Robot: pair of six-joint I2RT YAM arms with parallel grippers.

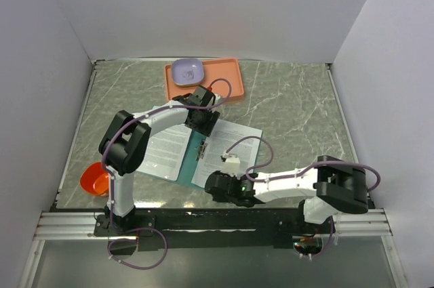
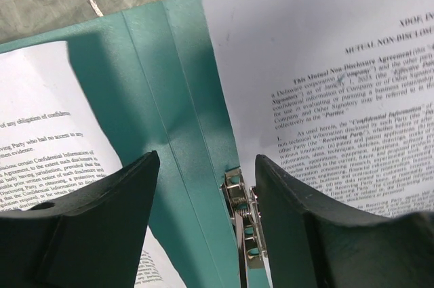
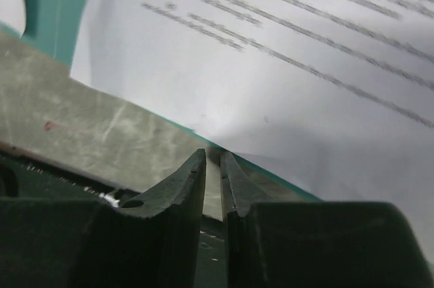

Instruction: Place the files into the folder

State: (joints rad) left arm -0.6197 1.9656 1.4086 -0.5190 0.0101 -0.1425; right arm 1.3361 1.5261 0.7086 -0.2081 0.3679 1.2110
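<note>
Top external view has the teal-green folder lying open and flat on the grey marbled table, directly under the left pincer and just ahead of the right pincer. One printed white sheet covers the folder half on the left pincer's left side, and a second sheet covers the half on its right. A teal strip of spine shows between them, carrying a small metal fastener. Beyond the left pincer sits an orange-pink tray with a lavender square dish on it. An orange bowl rests well off to the left, beside that arm's base. From the left wrist, the left pincer stands wide open above the folder, its jaws on either side of the creased spine and the fastener. A text-dense page lies by the left finger and a page headed as a non-disclosure agreement by the right one. From the right wrist, the right pincer is closed down to a thin slit, its tips low over the table at the folder's near edge. The page lies just ahead of them. Whether the tips nip that edge cannot be told.
</note>
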